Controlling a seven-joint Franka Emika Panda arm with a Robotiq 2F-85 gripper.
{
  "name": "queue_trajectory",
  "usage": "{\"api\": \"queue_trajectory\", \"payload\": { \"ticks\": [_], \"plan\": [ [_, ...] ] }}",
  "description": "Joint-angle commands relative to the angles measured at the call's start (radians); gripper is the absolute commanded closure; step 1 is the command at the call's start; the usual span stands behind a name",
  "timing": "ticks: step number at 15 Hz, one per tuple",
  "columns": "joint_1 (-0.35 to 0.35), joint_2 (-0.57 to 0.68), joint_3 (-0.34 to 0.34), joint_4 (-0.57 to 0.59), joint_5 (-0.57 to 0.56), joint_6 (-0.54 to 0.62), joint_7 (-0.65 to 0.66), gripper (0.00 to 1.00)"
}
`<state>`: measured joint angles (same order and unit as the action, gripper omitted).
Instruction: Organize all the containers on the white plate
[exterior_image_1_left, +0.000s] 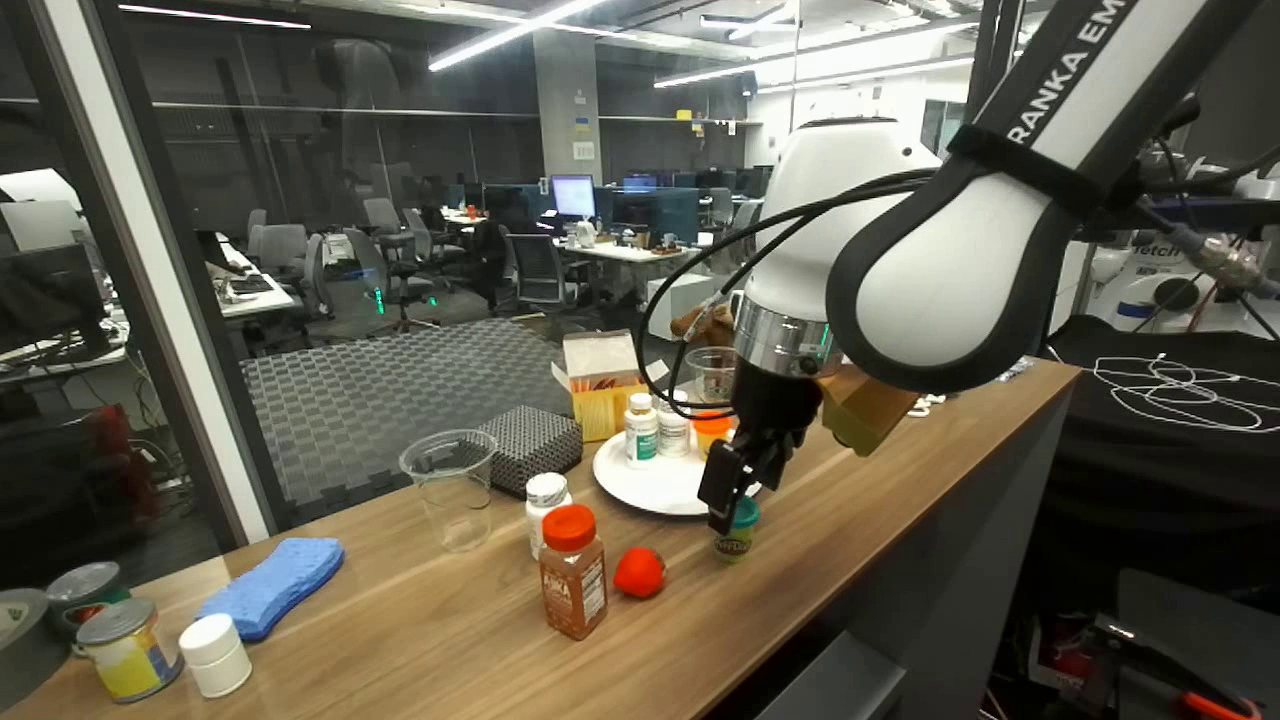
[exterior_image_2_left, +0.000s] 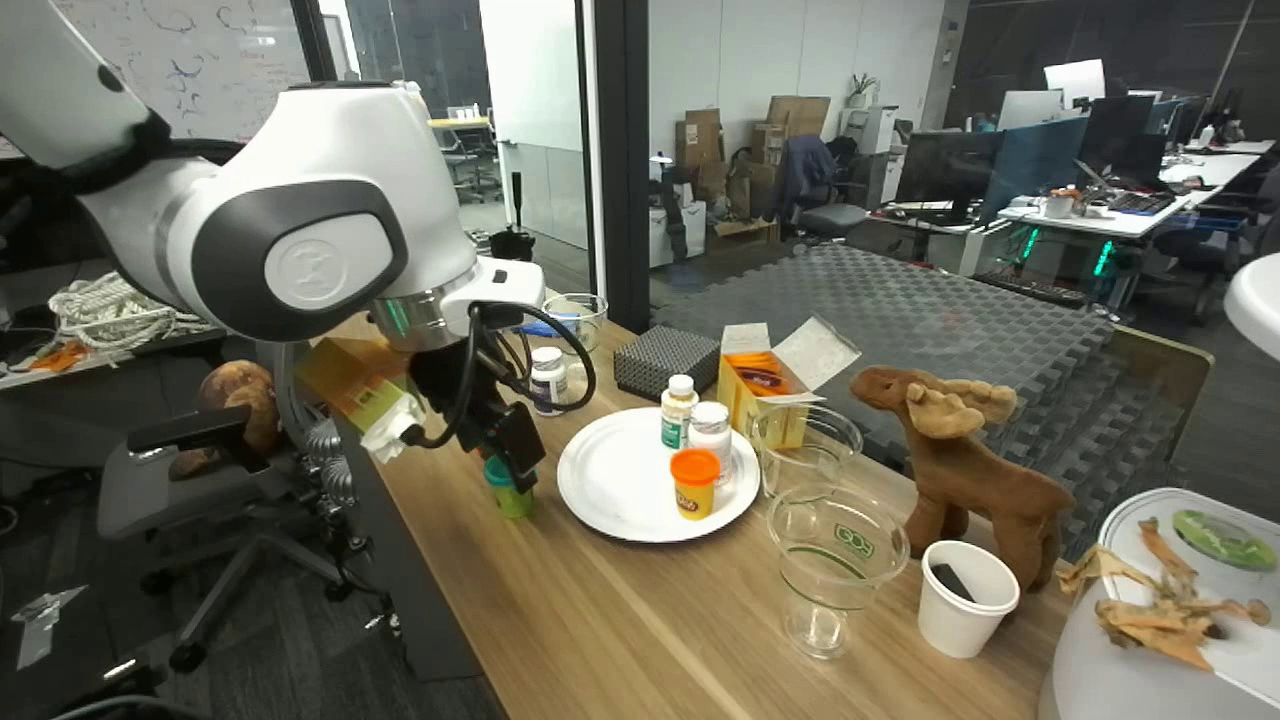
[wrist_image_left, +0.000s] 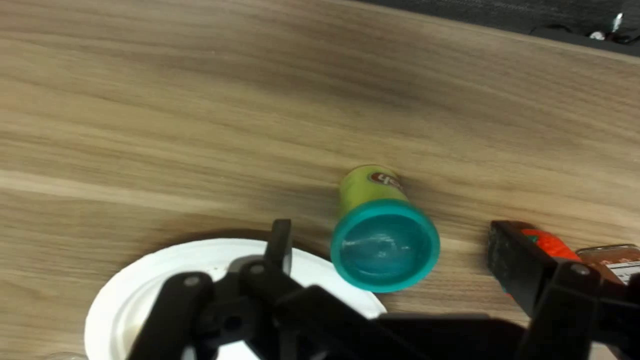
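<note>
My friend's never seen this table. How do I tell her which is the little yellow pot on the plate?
On the wooden table, find the round white plate. Standing together on it are a green-labelled bottle, a white bottle and the yellow pot. Of these three, only the pot has a bright orange lid; both bottles have white caps.

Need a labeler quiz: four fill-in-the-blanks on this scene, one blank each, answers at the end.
1. The plate holds ____ bottles.
2. Of the yellow pot and the green pot, only the ____ stands on the plate.
3. Open or shut: in the wrist view the jaws stand ____, with the green pot showing between them.
4. The sponge is coloured ____.

Missing words: two; yellow pot; open; blue.
</note>
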<state>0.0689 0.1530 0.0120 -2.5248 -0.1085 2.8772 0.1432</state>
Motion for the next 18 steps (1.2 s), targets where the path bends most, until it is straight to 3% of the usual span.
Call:
{"api": "queue_trajectory", "payload": {
  "ticks": [1,10,12,13,18],
  "plan": [
    [0.026,0.025,-0.047,0.024,-0.076,0.007,0.072,0.00],
    [-0.008,0.095,0.021,0.072,0.041,-0.017,-0.056,0.00],
    [-0.001,0.102,0.018,0.081,0.041,-0.015,-0.061,0.16],
    [0.003,0.101,0.017,0.083,0.036,-0.018,-0.060,0.34],
    [0.041,0.075,-0.031,0.069,-0.035,-0.010,-0.010,0.73]
  ]
}}
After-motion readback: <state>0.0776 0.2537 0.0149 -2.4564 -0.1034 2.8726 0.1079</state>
